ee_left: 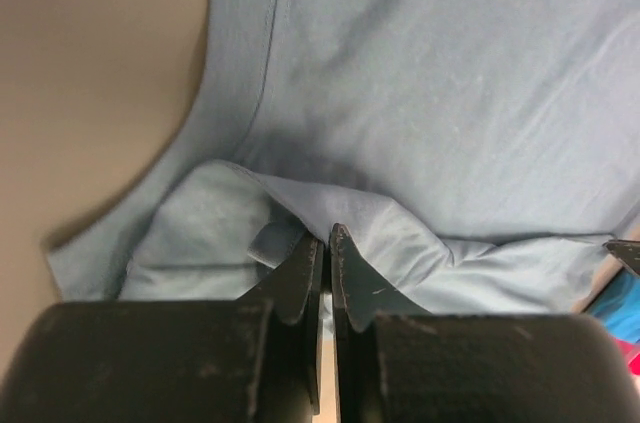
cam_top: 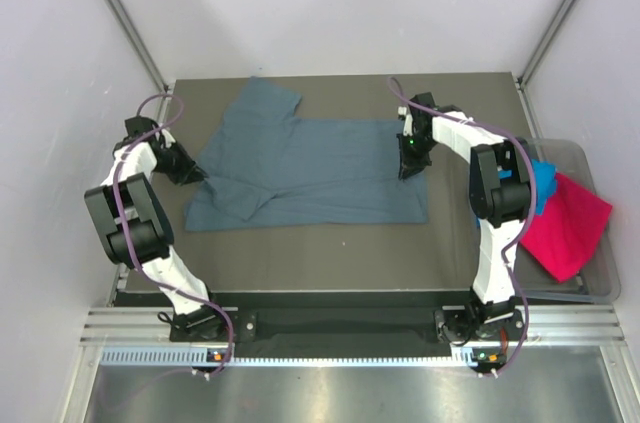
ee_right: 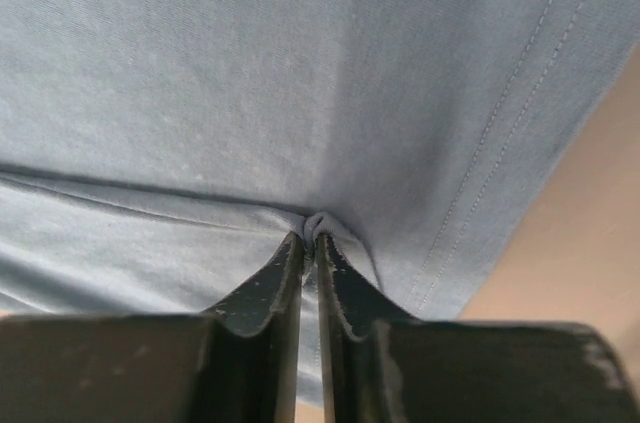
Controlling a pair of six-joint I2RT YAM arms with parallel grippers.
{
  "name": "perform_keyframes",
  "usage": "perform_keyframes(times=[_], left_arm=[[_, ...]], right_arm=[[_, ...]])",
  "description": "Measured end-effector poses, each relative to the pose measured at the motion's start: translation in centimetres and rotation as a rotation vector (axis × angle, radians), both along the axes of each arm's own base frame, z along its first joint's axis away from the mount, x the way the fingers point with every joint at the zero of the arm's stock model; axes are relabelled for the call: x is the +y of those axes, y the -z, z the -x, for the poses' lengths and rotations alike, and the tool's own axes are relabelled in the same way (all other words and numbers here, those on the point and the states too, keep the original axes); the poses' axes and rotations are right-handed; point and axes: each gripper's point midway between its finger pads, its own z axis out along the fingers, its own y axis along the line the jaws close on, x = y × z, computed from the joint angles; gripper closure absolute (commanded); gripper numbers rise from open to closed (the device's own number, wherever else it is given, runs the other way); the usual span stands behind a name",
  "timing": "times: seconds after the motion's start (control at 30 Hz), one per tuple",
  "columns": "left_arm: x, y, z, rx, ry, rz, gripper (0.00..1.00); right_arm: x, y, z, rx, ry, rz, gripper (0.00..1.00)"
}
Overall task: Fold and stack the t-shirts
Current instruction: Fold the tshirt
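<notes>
Top external view shows the slate-blue t-shirt spread on the table, left gripper and right gripper each pinching its opposite edges, with the turquoise t-shirt and pink t-shirt in the tub to its right.

Slate-blue t-shirt on dark table

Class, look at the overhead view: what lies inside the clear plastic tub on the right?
A magenta-pink t-shirt and a turquoise t-shirt lie in the tub; anything beneath them is hidden.
</notes>
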Motion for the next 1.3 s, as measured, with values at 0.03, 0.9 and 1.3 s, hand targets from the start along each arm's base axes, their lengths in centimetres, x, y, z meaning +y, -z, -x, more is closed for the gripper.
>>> perform_keyframes(times=[0.03,0.9,1.3], left_arm=[[-0.1,-0.2,0.2,-0.002,-0.005,-0.001,1.00],[-1.6,-8.3,14.6,-0.082,-0.523,-0.159,1.00],[0.6,-8.8,22.0,-0.046,-0.791,-0.344,1.00]], right_arm=[[-0.1,0.0,0.0,0.001,0.002,0.004,0.97],[-2.6,-7.1,15.3,-0.105,0.025,0.024,1.00],[-1.6,-6.2,22.3,-0.119,0.028,-0.059,1.00]])
